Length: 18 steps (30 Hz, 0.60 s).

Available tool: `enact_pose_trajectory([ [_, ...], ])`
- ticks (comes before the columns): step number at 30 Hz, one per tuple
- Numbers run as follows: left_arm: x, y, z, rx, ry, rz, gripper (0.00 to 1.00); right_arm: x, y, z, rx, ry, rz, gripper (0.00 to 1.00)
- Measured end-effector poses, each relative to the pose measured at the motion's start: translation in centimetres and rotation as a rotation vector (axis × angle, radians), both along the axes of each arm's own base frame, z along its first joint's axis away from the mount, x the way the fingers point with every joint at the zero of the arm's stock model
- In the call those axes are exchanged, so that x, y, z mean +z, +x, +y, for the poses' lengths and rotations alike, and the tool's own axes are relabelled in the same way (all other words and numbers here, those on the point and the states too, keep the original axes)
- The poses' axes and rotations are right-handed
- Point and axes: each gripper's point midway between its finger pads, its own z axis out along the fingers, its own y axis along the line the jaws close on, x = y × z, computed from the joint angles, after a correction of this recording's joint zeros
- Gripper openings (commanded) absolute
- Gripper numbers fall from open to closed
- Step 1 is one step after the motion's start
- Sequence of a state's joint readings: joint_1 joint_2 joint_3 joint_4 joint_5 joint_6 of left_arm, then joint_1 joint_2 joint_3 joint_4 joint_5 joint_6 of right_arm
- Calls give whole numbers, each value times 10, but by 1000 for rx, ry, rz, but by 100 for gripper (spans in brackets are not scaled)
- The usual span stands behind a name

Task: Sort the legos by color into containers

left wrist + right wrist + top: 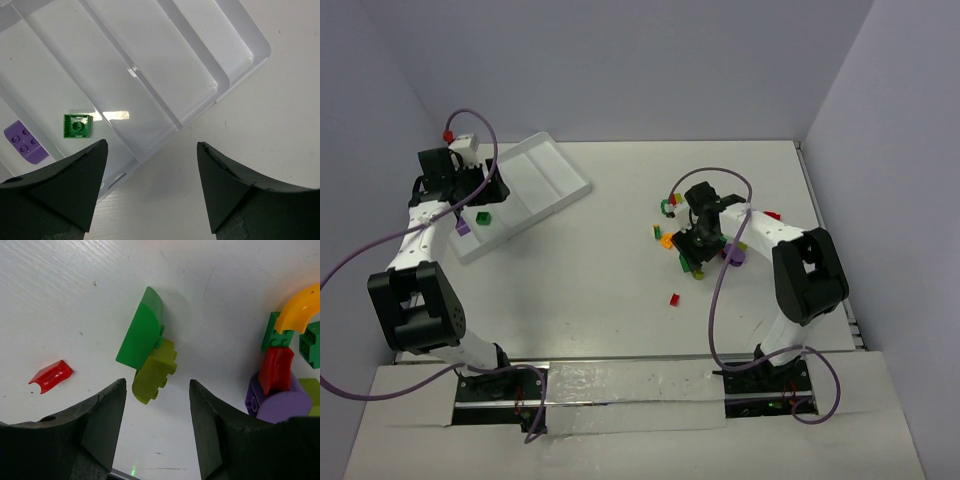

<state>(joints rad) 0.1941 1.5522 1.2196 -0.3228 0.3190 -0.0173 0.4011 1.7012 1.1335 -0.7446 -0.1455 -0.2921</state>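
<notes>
The white tray (pixel 555 175) lies at the far left, its long compartments (pixel 150 75) running side by side. A green lego (pixel 77 125) and a purple lego (pixel 22 142) rest in two neighbouring compartments. My left gripper (pixel 152 145) hangs open above the tray's near edge, holding nothing. Right of centre, loose legos lie scattered (pixel 695 245). My right gripper (pixel 157 385) is open low over a lime lego (pixel 155 372) stuck to a green curved lego (pixel 142 332). The lime lego's near end sits between the fingertips with a gap on both sides.
A red sloped lego (pixel 51 376) lies left of the right fingers. A cluster of purple (pixel 277 402), red (pixel 276 369), orange (pixel 300 307) and green (pixel 275 335) legos lies to their right. One red lego (pixel 674 299) sits alone nearer the bases.
</notes>
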Motion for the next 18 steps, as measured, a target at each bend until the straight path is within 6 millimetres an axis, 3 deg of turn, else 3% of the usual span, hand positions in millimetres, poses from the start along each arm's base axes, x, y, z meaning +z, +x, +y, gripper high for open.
enact_pose_trajectory([
  [9, 5, -1, -6, 11, -27, -6, 81, -14, -1, -3, -37, -28, 30, 53],
  [14, 2, -4, -10, 27, -69, 4, 79, -22, -4, -5, -48, -40, 47, 28],
  [18, -10, -18, -22, 39, -152, 30, 79, -22, -2, -4, -51, -37, 42, 11],
])
